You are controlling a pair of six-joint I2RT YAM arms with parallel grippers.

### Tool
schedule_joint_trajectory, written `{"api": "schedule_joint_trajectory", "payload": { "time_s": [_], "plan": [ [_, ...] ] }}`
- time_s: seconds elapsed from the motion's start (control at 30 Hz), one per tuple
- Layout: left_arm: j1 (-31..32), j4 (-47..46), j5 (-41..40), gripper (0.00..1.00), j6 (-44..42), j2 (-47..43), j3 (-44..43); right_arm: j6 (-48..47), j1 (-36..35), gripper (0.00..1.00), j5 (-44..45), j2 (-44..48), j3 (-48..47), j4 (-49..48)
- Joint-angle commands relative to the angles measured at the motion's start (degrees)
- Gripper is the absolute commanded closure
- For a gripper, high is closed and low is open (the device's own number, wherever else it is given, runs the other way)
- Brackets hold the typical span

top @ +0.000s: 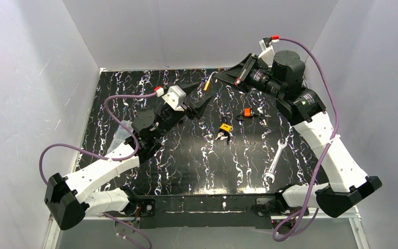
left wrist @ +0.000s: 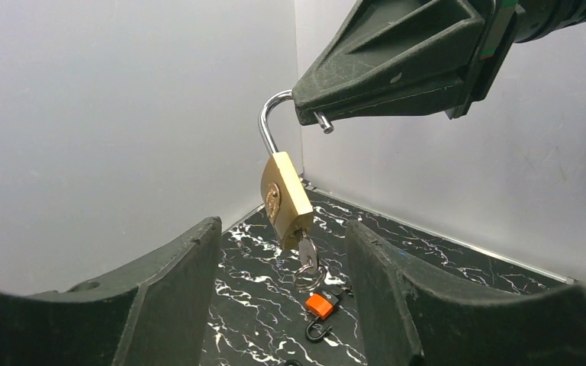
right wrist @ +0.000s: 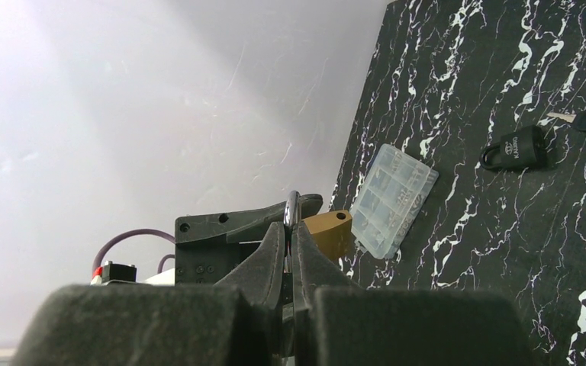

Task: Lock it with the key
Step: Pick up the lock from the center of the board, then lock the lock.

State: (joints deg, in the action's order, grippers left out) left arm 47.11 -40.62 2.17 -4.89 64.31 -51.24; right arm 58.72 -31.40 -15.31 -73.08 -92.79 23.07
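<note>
A brass padlock (left wrist: 286, 200) hangs in the air by its open steel shackle (left wrist: 268, 122), which my right gripper (left wrist: 313, 107) pinches shut. A silver key (left wrist: 307, 252) with a ring sticks out of the lock's underside. My left gripper (left wrist: 282, 225) is open just below, its fingers (left wrist: 168, 290) standing on either side of the key and the lock's lower end without touching them. From above, the padlock (top: 207, 84) hangs between the right gripper (top: 213, 77) and the left gripper (top: 198, 97). The right wrist view shows the shackle (right wrist: 293, 207) clamped and the brass body (right wrist: 332, 229) behind it.
On the black marbled table (top: 186, 155) lie an orange padlock (top: 247, 112), a yellow padlock (top: 225, 127) with keys, a wrench (top: 273, 162) and a clear plastic box (right wrist: 393, 200). A black padlock (right wrist: 520, 149) lies with a key (right wrist: 580, 120) beside it. White walls enclose three sides.
</note>
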Motion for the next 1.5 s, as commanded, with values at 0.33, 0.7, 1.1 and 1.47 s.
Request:
{"api": "schedule_joint_trajectory", "payload": {
  "time_s": [0.33, 0.7, 1.1, 1.47],
  "plan": [
    [0.3, -3.7, -1.4, 0.51, 2.1, 0.5, -1.3, -0.6, -0.7, 0.99, 1.6, 1.5, -0.9, -4.0],
    [0.3, -5.1, -3.1, 0.60, 3.2, 1.8, -1.9, -0.5, -1.2, 0.99, 1.5, 0.8, -1.2, -3.9],
    [0.3, -5.8, -4.2, 0.62, 3.6, 2.2, -2.1, -0.5, -1.6, 0.99, 1.3, 0.0, -1.3, -4.0],
    [0.3, -6.5, -4.8, 0.63, 3.6, 2.7, -2.2, -0.6, -2.0, 0.99, 2.2, -0.3, -1.2, -4.0]
  ]
}}
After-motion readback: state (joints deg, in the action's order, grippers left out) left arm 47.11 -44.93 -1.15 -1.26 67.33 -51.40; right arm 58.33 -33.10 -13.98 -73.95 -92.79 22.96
